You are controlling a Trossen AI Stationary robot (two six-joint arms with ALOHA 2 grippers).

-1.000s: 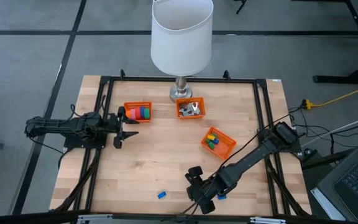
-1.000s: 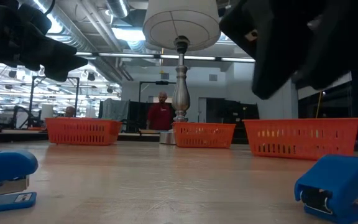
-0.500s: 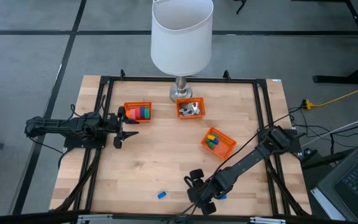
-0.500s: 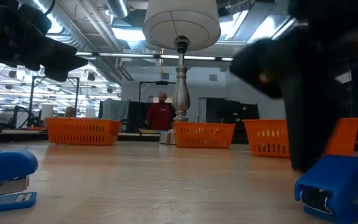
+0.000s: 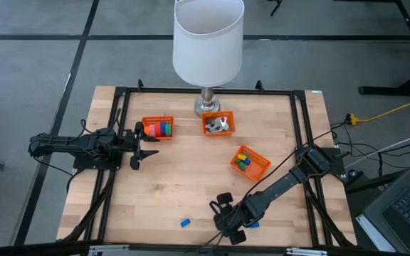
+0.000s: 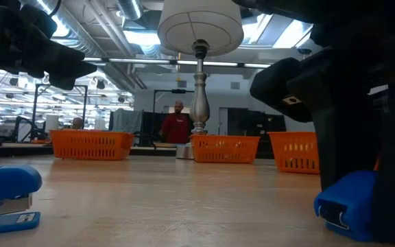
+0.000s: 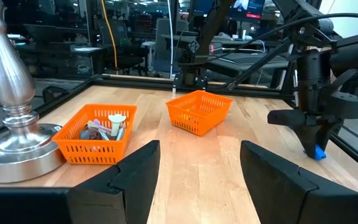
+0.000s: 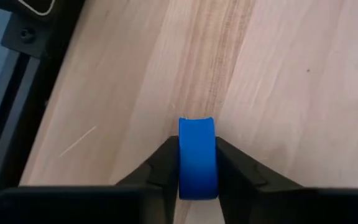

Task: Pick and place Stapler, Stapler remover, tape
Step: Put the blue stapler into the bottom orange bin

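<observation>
Right pincer (image 8: 197, 163) down at the near edge of the worktop (image 5: 184, 185), its two dark fingers (image 8: 163, 163) pressed against both sides of a blue stapler (image 8: 197, 155); jaws closed on it, the blue body filling the gap between them. Low view shows that stapler (image 6: 345, 202) sitting on the wood under the dark bulk of the right arm. High view places the right pincer (image 5: 232, 227) near the front rail, right of centre, with a sliver of blue showing just beside it.

Second blue stapler (image 5: 185, 222) lies alone on the worktop to the left of the right pincer, well apart from it; in the low view it sits at the left edge (image 6: 5, 199).

Angled orange basket (image 5: 250, 163) with small blue, green and yellow blocks stands between the right pincer and the lamp base (image 5: 207, 107). Basket with pale silvery pieces (image 5: 218, 124) is just in front of the lamp base. Third basket (image 5: 157, 127) holds the tape rolls (image 5: 162, 129), pink, red, orange, blue and green.

Left pincer (image 5: 146, 144) hovers at the left side of the worktop, beside the tape basket, jaws spread wide, nothing between them; its wrist view shows both fingers (image 7: 132, 171) well apart.

Person in a red top (image 6: 177, 127) stands in the room beyond the worktop.
</observation>
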